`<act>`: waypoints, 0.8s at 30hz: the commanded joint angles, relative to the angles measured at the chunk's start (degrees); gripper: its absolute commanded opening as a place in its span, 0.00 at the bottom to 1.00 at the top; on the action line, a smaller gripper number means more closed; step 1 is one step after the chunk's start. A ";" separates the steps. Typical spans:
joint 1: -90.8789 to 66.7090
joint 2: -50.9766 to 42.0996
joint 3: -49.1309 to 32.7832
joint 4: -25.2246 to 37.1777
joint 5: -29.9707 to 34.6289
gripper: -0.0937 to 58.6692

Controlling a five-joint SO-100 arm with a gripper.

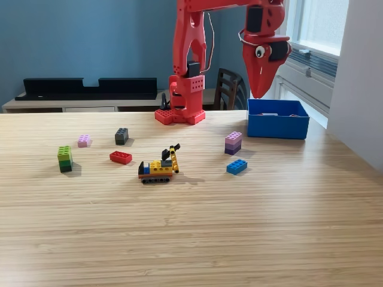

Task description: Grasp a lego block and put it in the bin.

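The red arm's gripper (pixel 260 92) hangs point-down just above the left part of the blue bin (pixel 277 127) at the exterior view's right. Its jaws look closed to a point with nothing visible between them. Small pieces lie inside the bin, hard to make out. Lego blocks are scattered on the wooden table: a blue block (pixel 237 167), a purple stack (pixel 233 143), a red block (pixel 121 157), a dark grey block (pixel 121 136), a pink block (pixel 84 140) and a green stack (pixel 64 158).
A small yellow and black lego vehicle (pixel 159 167) stands mid-table. The arm's red base (pixel 181 113) is clamped at the far table edge. A chair (pixel 227 89) and a black shelf (pixel 90 88) sit behind the table. A window wall runs along the right.
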 commanded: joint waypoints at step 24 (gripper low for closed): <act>31.73 5.01 -6.68 0.26 -5.71 0.00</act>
